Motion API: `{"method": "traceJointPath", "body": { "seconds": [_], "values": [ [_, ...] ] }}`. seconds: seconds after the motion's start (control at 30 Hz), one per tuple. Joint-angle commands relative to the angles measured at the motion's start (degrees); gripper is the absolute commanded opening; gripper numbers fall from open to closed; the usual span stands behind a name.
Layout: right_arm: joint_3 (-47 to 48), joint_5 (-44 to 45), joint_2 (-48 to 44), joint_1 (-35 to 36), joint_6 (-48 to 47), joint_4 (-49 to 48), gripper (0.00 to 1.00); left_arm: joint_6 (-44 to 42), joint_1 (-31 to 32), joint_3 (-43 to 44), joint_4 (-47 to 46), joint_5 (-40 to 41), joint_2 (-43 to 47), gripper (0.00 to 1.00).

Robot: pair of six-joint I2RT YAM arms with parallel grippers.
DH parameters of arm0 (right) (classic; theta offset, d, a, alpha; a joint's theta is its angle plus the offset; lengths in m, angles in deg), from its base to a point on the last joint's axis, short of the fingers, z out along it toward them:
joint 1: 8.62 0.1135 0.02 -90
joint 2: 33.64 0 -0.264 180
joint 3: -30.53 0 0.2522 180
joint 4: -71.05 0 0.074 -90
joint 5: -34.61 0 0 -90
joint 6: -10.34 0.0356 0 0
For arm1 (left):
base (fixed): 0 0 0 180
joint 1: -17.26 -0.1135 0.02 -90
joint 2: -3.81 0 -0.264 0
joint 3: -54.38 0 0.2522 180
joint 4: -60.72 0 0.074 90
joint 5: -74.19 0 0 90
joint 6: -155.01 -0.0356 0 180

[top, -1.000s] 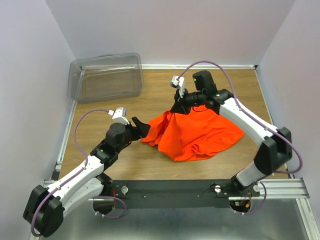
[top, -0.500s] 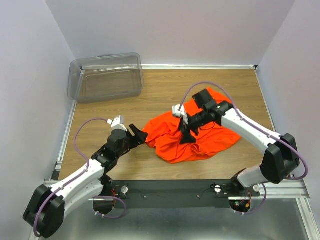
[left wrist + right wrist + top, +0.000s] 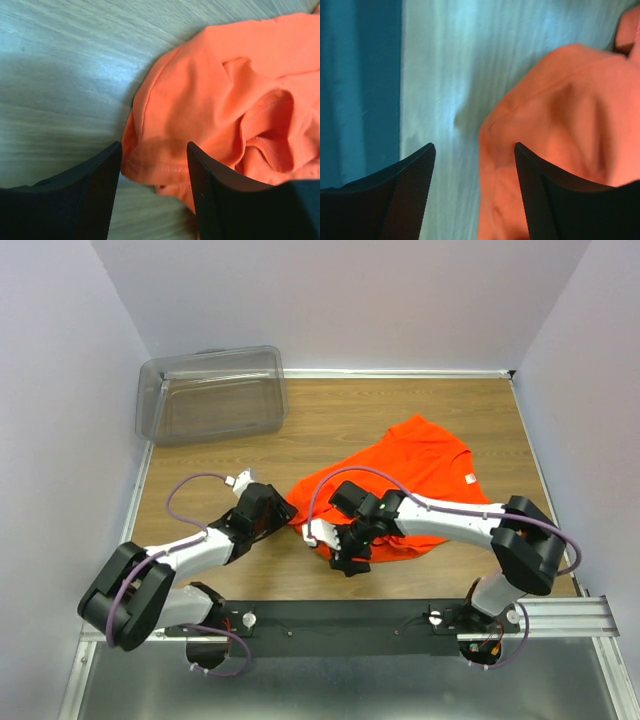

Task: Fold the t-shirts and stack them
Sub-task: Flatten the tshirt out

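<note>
One bright orange t-shirt lies crumpled on the wooden table, its far part spread flat, with a small white tag at its right. My left gripper is open at the shirt's left edge. In the left wrist view a hemmed fold of the shirt lies between the open gripper. My right gripper is open and low at the shirt's near-left edge. In the right wrist view the gripper straddles the shirt's border, with wood under the left finger.
A clear plastic bin stands at the far left corner of the table. Purple walls close in the left, back and right. A metal rail runs along the near edge by the arm bases.
The right gripper let the raised shirt drop and swung from the far middle to the shirt's near-left edge. The shirt now lies flatter. The left gripper moved down at the left edge.
</note>
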Motion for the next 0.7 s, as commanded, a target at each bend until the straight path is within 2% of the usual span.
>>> {"method": "traceJointPath", "body": {
  "seconds": [0.0,0.13,0.2,0.23,0.27,0.33,0.37,0.53,0.57,0.67],
  "values": [
    [1.93,9.04,3.65,3.64,5.33,-7.25,0.71,1.85,-0.61,1.92,-2.14,3.3,-3.69,0.47],
    [3.16,13.27,7.34,4.71,8.05,-8.93,0.65,0.8,-0.78,2.8,-2.24,4.44,-3.96,0.33],
    [3.6,12.84,8.31,4.71,8.67,-9.1,0.52,-0.25,-1.4,2.8,-2.06,4.89,-3.0,0.23],
    [3.69,12.57,8.49,4.79,8.93,-9.1,0.46,-1.3,-1.57,2.97,-1.36,5.15,-2.38,0.13],
    [3.87,11.87,8.66,4.79,9.2,-9.1,0.3,-1.92,-1.84,3.15,-0.92,5.76,-0.81,0.07],
    [3.69,11.6,8.14,4.79,9.2,-8.93,0.07,-3.59,-2.89,3.76,0.31,6.55,1.39,0.0],
    [3.52,11.52,7.44,4.71,9.11,-8.93,0.01,-4.38,-3.24,4.9,2.05,7.08,2.71,0.0],
    [3.16,7.66,-4.49,4.27,3.24,-3.49,0.01,-13.43,-4.04,11.22,7.69,11.21,13.78,0.0],
    [4.21,4.69,-10.09,3.74,0.09,-0.61,0.01,-17.01,-4.12,13.67,8.22,11.74,16.41,0.0],
    [8.07,2.03,-14.97,2.86,-2.05,4.67,0.01,-20.9,-4.3,19.29,9.1,12.79,18.36,0.0]
  ]
}}
